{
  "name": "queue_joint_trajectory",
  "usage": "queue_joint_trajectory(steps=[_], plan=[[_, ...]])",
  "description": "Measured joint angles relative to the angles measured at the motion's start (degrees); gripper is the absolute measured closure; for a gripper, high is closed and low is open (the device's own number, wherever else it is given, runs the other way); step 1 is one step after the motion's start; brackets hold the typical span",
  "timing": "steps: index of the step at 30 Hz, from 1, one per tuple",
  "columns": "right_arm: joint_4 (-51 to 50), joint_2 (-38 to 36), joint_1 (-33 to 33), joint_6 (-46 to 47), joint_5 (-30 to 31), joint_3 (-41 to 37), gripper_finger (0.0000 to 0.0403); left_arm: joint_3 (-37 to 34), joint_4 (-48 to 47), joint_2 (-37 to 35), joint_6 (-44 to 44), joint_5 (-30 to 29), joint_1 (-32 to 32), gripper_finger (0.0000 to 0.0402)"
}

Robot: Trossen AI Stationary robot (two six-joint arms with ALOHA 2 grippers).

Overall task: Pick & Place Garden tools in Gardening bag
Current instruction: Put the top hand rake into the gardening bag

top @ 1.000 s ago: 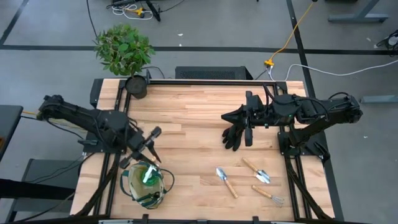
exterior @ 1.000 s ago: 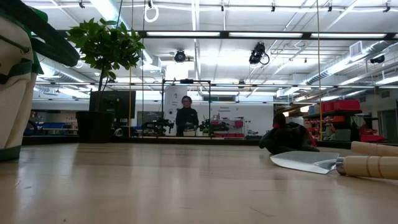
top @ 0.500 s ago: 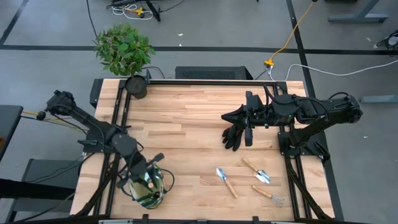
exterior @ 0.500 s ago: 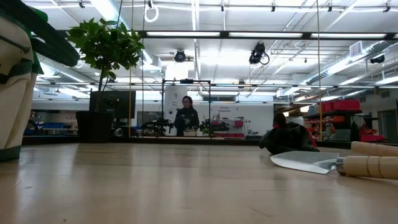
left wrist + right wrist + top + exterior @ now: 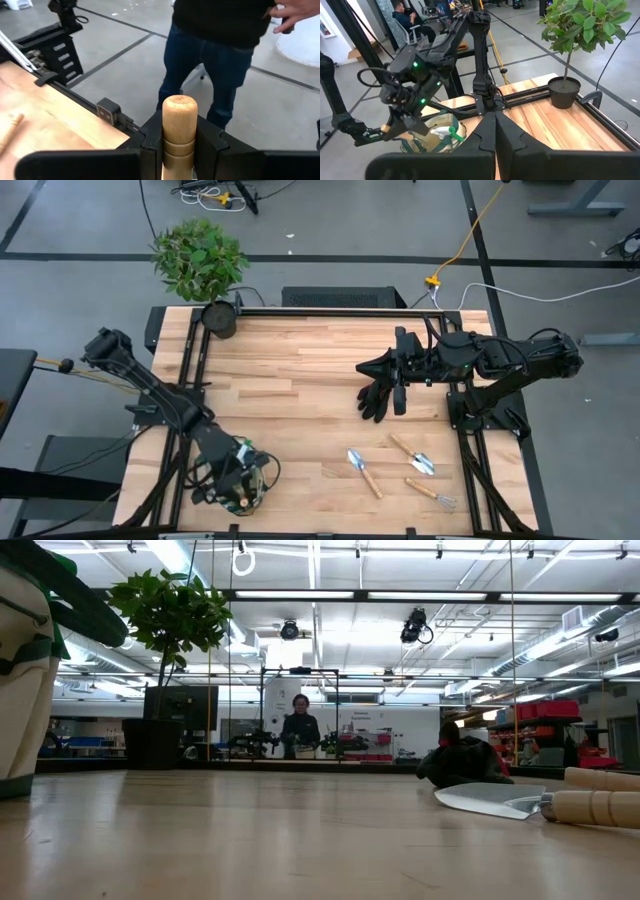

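My left gripper [image 5: 178,145] has its fingers clamped on a rigid, light wooden-handled tool [image 5: 179,131] over the beige canvas bag [image 5: 232,485] at the surface's 7 o'clock (soft-walled, it may fold). The right gripper [image 5: 400,392], fingers closed and empty, hovers at 2 o'clock.

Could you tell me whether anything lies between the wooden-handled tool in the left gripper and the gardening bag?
Nothing visible does. The left gripper holds the wooden-handled tool directly over the open gardening bag.
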Motion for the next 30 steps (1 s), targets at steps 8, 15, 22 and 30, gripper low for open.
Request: queue_joint_trajectory(steps=[8,15,22,30], plan=[[0.0,0.0,0.0,0.0,0.0,0.0,0.0403,0.0,0.1,1.7,0.0,2.5,-0.2,0.0322],[0.0,0.0,0.0,0.0,-0.5,0.0,0.0403,0.0,0.0,1.7,0.0,4.4,-0.2,0.0328],[0.0,0.0,0.0,1.3,-0.5,0.0,0.0403,0.0,-0.1,1.7,0.0,1.0,-0.2,0.0304],[0.0,0.0,0.0,1.7,-0.6,0.0,0.0403,0.0,-0.1,1.7,-0.4,0.9,-0.2,0.0298]])
